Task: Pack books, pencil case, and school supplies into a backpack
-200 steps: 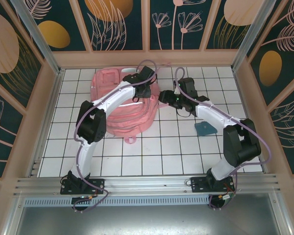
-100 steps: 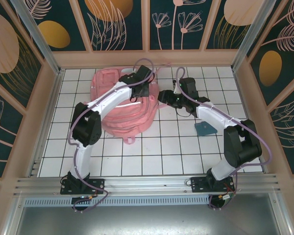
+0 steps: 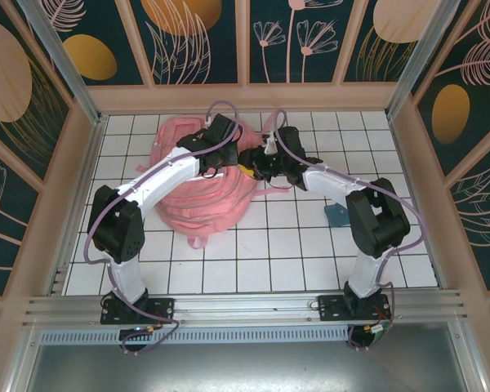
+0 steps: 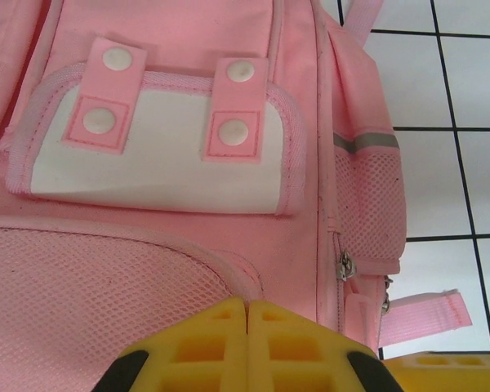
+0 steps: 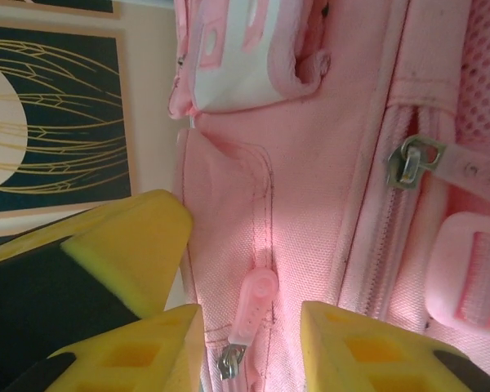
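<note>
Toward the far left of the white tiled table (image 3: 294,253) lies the pink backpack (image 3: 198,196), front pockets facing up, its length running roughly from the far wall back toward the arms. On its right-hand side a zip track carries a small pink zipper pull (image 5: 257,304) with a metal slider at its near end.

The right gripper (image 5: 249,331) is right at that pull. Its yellow jaws stand partly open, one on each side of the tab, with nothing gripped yet. The tab's long axis points straight out between the jaws, along the zip track, so closing them would likely pinch it across its width.

The left gripper (image 4: 247,314) sits just beside it on the pack's front. Its jaws are pressed fully together at the edge of the mesh pocket, and whether a fold of fabric is caught between them cannot be told.

Both arms reach to the same corner of the pack, but the right one is the nearer to the pull.

A small teal object (image 3: 339,216) lies well apart on the tiles, partly hidden by the right arm.
</note>
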`<state>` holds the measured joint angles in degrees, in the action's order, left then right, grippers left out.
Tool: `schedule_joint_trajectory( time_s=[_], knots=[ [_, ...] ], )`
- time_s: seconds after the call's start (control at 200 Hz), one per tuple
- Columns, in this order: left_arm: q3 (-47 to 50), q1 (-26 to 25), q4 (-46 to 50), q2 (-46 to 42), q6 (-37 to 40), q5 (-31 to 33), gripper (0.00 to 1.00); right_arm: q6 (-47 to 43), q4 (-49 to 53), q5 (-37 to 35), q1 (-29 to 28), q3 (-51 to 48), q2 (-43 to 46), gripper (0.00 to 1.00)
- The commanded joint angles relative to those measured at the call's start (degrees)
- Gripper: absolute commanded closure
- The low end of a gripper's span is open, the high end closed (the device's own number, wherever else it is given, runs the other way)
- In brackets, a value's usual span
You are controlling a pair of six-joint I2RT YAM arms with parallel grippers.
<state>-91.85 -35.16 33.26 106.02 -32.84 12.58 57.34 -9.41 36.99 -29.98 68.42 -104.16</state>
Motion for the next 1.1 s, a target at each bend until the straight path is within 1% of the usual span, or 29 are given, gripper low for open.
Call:
schedule_joint_trajectory(
  time_s=[0.0,0.085,0.135,0.28,0.375,0.48,0.716,0.741,0.801,0.846,0.931,1.091],
  knots=[
    [0.1,-0.33,-5.93,-3.62,-1.13,-1.46,1.0,6.8,-3.26,2.73,-0.52,1.71,-1.9,0.68],
    [0.64,-0.27,-6.84,-4.1,-1.51,-1.46,1.0,9.67,-6.07,4.05,-0.52,0.42,-3.07,0.71],
    [1.02,-0.2,-7.43,-4.33,-1.7,-1.75,1.0,11.12,-8.04,4.99,-0.52,-0.16,-3.74,0.71],
    [1.62,-0.16,-8.6,-4.72,-2.25,-3.32,1.0,13.38,-13.7,7.9,-0.68,-0.62,-5.16,0.64],
    [1.71,0.06,-9.13,-4.6,-2.49,-4.14,1.0,13.45,-13.43,8.86,-0.94,0.12,-5.78,0.65],
    [1.61,0.33,-9.93,-4.42,-2.8,-5.05,1.0,14.5,-14.08,9.66,-1.05,-0.68,-6.3,0.71],
    [1.46,0.92,-10.84,-3.86,-3.26,-6.53,1.0,15.08,-14.63,9.95,-1.05,-3.09,-5.62,0.71],
    [1.47,0.99,-10.91,-3.82,-3.36,-6.79,1.0,15.0,-14.58,10.05,-2.0,-3.2,-5.6,0.72],
    [1.66,1.15,-11.18,-3.97,-3.54,-7.25,1.0,15.31,-14.69,10.31,-2.19,-3.38,-5.88,0.74],
    [1.81,1.23,-11.36,-3.98,-3.59,-7.51,1.0,15.73,-14.85,10.64,-2.32,-3.55,-6.12,0.79],
    [1.89,1.32,-11.46,-4.11,-3.7,-7.79,1.0,15.7,-14.37,10.53,-2.55,-3.69,-6.17,0.83],
    [2.42,1.64,-11.8,-4.16,-3.65,-7.91,1.0,15.16,-15.09,10.51,-2.61,-6.34,-4.51,0.95]
  ],
)
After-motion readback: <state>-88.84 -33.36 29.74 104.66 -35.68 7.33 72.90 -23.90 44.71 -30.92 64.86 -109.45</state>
